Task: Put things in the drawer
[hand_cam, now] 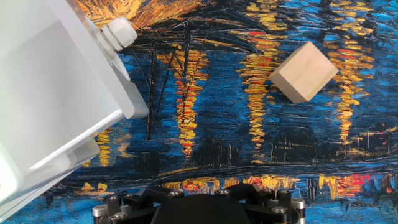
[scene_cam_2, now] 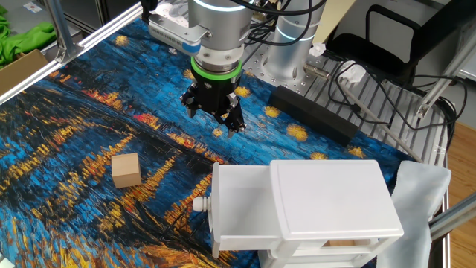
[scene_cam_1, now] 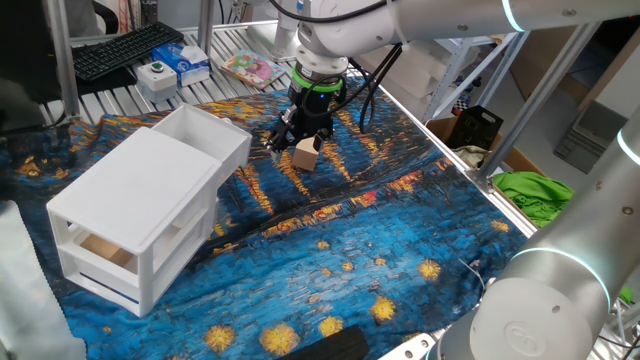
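A: Can you read any lettering, number or brand anywhere?

B: No. The wooden block (hand_cam: 304, 72) is plain on every face that shows, and the white cabinet (scene_cam_1: 140, 215) with its pulled-out upper drawer (scene_cam_2: 239, 208) carries no label.

A: What about the clutter at the back?

B: The small blue box (scene_cam_1: 183, 58) and the pink-patterned packet (scene_cam_1: 251, 69) have printing, but it is too small and blurred to make out. The keyboard (scene_cam_1: 124, 49) keys are unreadable too.

A: And the robot arm?

B: Its base (scene_cam_1: 540, 310) bears a faint embossed round mark, not legible.
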Motion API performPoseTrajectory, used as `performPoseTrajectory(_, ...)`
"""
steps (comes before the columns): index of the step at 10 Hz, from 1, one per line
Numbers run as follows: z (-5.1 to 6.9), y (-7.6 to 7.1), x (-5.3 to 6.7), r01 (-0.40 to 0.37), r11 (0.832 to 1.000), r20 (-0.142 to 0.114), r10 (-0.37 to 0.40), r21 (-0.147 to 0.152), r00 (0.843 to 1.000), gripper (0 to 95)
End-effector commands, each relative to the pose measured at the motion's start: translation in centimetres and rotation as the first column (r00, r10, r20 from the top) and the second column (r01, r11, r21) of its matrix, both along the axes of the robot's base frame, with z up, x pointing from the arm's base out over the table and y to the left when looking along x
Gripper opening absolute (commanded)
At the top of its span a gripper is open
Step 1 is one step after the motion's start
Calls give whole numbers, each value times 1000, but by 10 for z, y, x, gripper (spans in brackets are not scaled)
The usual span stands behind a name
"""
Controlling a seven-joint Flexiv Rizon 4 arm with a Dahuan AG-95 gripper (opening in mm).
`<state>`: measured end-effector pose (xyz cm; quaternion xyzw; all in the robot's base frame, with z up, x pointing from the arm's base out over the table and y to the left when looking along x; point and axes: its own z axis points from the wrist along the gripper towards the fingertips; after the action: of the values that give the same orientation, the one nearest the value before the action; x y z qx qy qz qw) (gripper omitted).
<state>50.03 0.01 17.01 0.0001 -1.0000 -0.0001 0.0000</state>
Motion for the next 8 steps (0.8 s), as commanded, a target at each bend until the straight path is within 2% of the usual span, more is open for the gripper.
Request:
performPoseTrajectory(1, 0, 0, 0, 90, 995, 38, -91, 34, 995, 0)
performPoseTrajectory(8, 0, 0, 0, 93, 995, 38, -94, 37, 995, 0)
